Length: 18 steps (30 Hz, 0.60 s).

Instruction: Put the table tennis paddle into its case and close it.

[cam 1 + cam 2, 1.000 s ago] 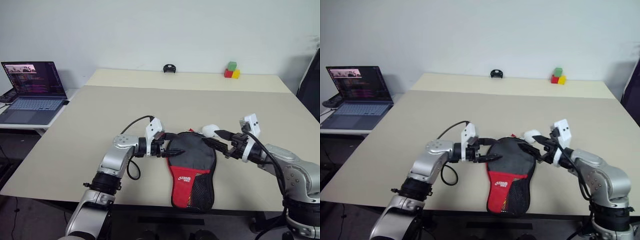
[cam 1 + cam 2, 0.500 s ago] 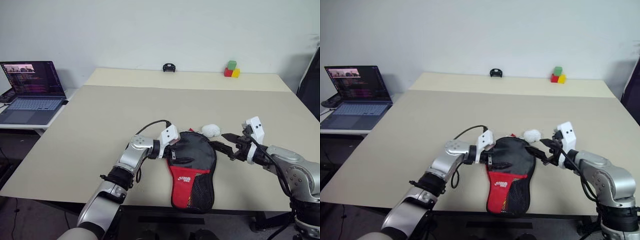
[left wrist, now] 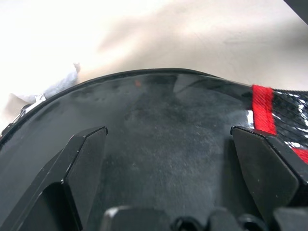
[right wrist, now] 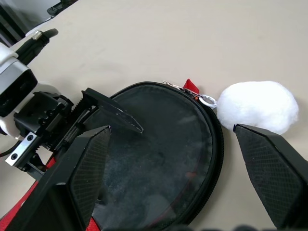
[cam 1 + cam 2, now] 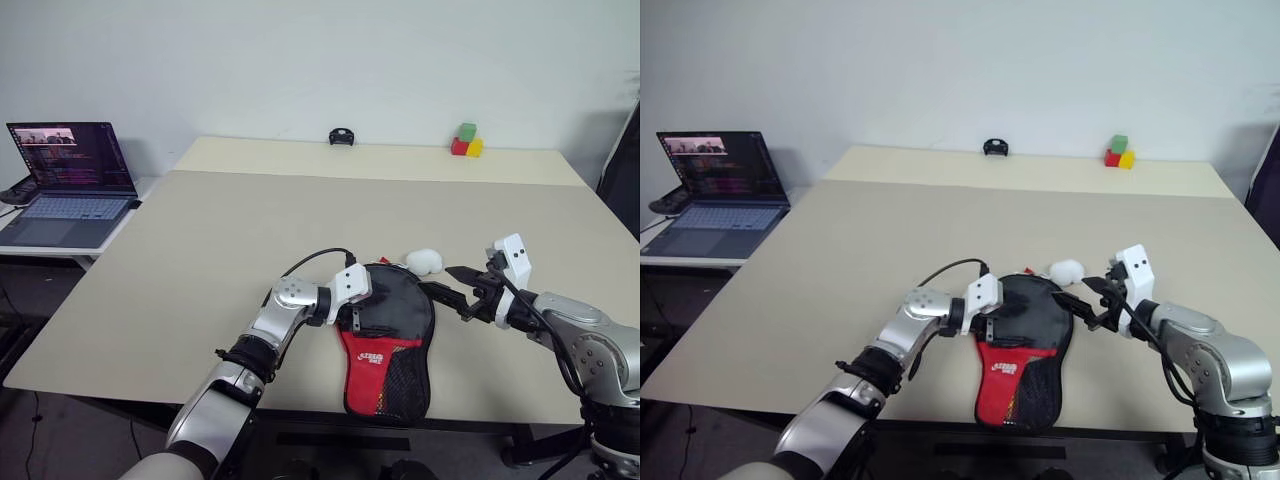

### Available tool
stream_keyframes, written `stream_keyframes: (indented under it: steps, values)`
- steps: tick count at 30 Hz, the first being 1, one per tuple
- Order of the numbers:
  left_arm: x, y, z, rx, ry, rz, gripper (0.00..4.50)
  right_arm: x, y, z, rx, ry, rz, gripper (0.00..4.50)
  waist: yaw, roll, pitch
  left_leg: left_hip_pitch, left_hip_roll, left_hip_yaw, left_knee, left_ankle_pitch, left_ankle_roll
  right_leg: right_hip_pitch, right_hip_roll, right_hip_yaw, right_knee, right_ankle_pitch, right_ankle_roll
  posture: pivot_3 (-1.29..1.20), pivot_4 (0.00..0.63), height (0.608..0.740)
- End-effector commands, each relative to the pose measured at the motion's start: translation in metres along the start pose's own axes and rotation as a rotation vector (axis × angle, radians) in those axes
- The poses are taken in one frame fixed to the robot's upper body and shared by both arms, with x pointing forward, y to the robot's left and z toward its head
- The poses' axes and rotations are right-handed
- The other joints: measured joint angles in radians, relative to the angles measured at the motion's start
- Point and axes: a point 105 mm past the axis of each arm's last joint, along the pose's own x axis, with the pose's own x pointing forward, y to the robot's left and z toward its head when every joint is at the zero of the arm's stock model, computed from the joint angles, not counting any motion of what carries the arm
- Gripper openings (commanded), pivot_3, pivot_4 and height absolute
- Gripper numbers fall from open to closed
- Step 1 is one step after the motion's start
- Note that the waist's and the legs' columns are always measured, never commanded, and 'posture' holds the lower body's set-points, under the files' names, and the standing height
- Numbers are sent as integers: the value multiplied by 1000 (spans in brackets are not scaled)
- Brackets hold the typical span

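Here, the scene reads as follows.

Case: the case (image 5: pixel 385 335) lies flat on the table (image 5: pixel 200 240) near the front edge, round black end away from the robot, red panel with white logo and mesh end toward it. A zip pull with a red tab (image 4: pixel 195 91) sits at the far rim of the round end.

Paddle: the table tennis paddle cannot be made out; the round end of the case looks filled and shut, but what is inside cannot be told.

Left arm: it reaches in from the left with the elbow bent, forearm crossing toward the middle. The left gripper (image 5: pixel 362 318) points to the right and slightly down, low over the left part of the case's round end.

Left gripper state: its two black fingers (image 3: pixel 84 161) stand wide apart over the black fabric, holding nothing. Whether they touch the fabric cannot be told.

Right arm: it comes in from the right, forearm raised, wrist angled toward the left.

Right gripper state: the right gripper (image 5: pixel 455 290) hangs just beside the case's right rim with fingers spread, empty.

White ball: a fluffy white ball (image 5: pixel 424 261) rests on the table just past the case's far right edge, near the zip pull.

Far things: a laptop (image 5: pixel 62 185) on a side table at left; coloured blocks (image 5: pixel 465 141) and a small black object (image 5: pixel 342 136) at the table's far edge.
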Motion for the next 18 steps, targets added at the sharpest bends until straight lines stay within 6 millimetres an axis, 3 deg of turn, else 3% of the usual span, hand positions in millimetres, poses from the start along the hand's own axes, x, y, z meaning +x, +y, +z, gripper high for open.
stream_keyframes:
  steps: [1, 11, 18]
  values:
    - [8, -16, -22, -27, 82, -68, 4463, -4, 5, 9, -45, -26, 1, 4500, 0, 0, 0, 0, 0, 0, 0, 0, 0, 0, 0, 0, 0, 0, 0, 0, 150, 740]
    - [8, -14, 0, -66, -2, -144, 4463, -6, 6, 5, -28, -28, -6, 4500, -1, 2, -1, 0, 0, 0, 0, 0, 0, 0, 2, 0, 0, 0, 0, 0, 150, 740]
    - [8, -27, -12, -74, 45, -229, 4463, -7, 7, 3, -20, -25, -8, 4500, -1, 2, -1, 0, 0, 0, -1, 0, 0, 0, 2, 0, 0, 0, 0, 0, 150, 740]
